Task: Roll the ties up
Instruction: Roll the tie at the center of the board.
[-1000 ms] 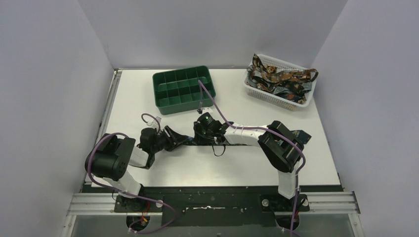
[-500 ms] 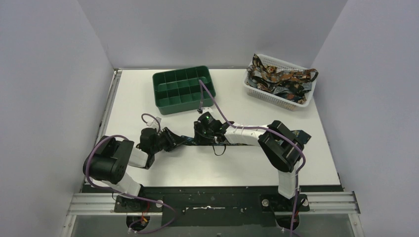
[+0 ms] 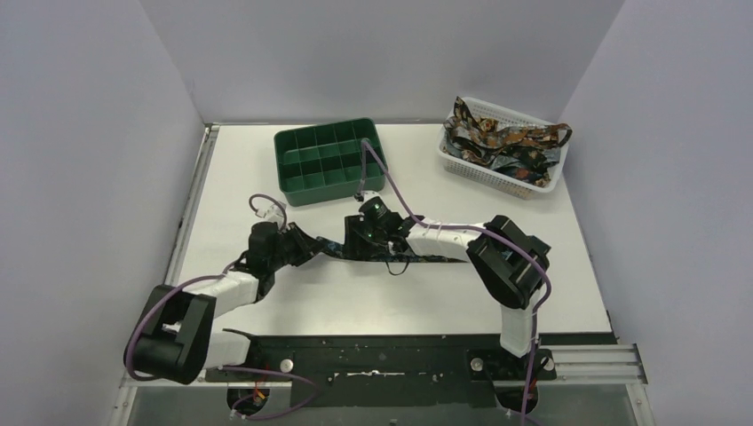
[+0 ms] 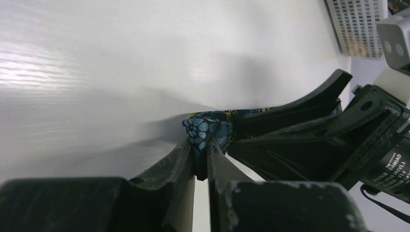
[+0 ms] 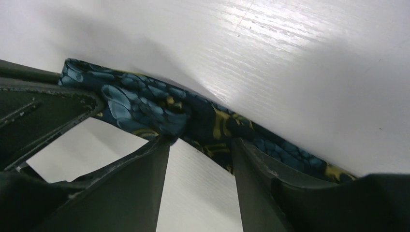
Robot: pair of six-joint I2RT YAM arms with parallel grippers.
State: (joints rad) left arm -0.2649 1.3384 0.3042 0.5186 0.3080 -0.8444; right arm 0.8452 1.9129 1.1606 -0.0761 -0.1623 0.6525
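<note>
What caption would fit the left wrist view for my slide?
Left gripper pinching the end of a blue-patterned tie on the white table.

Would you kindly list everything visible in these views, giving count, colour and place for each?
dark navy patterned fabric necktie: one, navy with blue and yellow, lying mid-table between the hands.
heaped patterned neckties: several, dark with orange and brown, piled in the basket.
white mesh plastic basket: one, white, far right corner.
green plastic compartment tray: one, green, far side, left of centre.
white table: one, white, under everything.
left hand: one, black, shut on the necktie's end.
right hand: one, black, open, fingertips at the necktie.
</note>
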